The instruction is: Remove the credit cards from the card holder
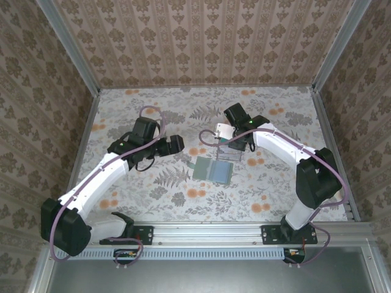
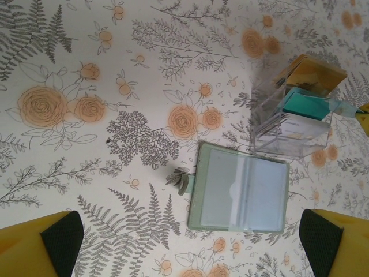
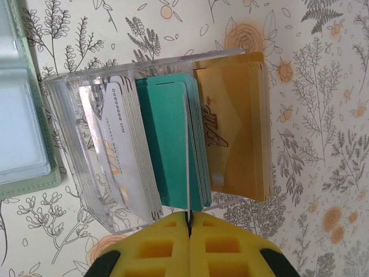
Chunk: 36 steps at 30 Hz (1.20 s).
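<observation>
My right gripper is pinched tight on one thin card, seen edge-on (teal, I think). It stands among the glossy grey, teal and gold cards upright in the clear plastic rack. My left gripper hangs wide open to the left of the flat sage wallet, which lies unfolded just beside the rack.

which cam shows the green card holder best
Left wrist: the card holder lies open and whole, with both grey-blue inner faces clear. Top external shows it small and far off; right wrist crops it at the left border.
</observation>
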Motion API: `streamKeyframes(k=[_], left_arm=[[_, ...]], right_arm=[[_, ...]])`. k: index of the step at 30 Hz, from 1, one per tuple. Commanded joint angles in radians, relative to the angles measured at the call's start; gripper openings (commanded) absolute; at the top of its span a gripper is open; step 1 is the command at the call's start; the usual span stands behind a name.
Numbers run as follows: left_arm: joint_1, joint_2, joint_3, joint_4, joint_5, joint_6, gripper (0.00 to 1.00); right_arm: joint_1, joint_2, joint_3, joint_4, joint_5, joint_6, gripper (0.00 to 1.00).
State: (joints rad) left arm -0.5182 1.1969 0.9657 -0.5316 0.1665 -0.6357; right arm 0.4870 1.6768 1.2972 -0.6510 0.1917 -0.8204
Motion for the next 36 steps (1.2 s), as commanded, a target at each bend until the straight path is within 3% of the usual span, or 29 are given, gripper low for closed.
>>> streamKeyframes(k=[1, 10, 18, 24, 29, 36], left_arm=[[0.014, -0.023, -0.018, -0.01, -0.012, -0.02, 1.0], [0.026, -0.005, -0.035, 0.01, 0.005, -0.027, 1.0], [0.039, 0.0, -0.04, 0.013, 0.016, -0.024, 1.0], [0.045, 0.002, -0.043, 0.029, 0.025, -0.025, 1.0], [0.046, 0.009, -0.041, 0.032, 0.027, -0.029, 1.0], [0.049, 0.006, -0.042, 0.032, 0.025, -0.027, 1.0]], right_arm=[[0.001, 0.018, 0.027, -0.003, -0.02, -0.018, 0.0], [0.015, 0.05, 0.024, -0.002, -0.04, -0.001, 0.0], [0.022, 0.115, 0.043, 0.036, 0.024, 0.031, 0.0], [0.017, 0.126, 0.055, 0.097, 0.098, 0.051, 0.26], [0.005, 0.123, 0.059, 0.174, 0.194, 0.072, 0.3], [-0.011, 0.045, 0.025, 0.245, 0.206, 0.155, 0.3]])
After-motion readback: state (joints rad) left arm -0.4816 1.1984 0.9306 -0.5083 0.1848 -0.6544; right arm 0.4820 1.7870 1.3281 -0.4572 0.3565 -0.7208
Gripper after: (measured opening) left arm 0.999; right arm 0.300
